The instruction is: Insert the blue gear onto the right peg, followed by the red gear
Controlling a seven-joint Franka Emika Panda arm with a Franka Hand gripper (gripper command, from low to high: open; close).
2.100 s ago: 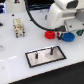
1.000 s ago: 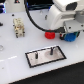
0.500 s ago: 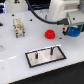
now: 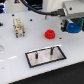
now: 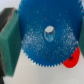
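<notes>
My gripper is shut on the blue gear and holds it in the air at the exterior view's right, above the table. In the wrist view the blue gear fills the picture, with a green finger pad pressed against its rim. The red gear lies on the white table, to the exterior view's left of the gripper; a part of it shows past the blue gear in the wrist view. The grey plate lies nearer the front, with the right peg and a second peg upright.
A small beige block figure stands on the table at the exterior view's left. Dark cables run along the back edge.
The gripper has risen from the table with the blue gear in it and drifted toward the exterior view's right. The red gear and the plate have not moved.
</notes>
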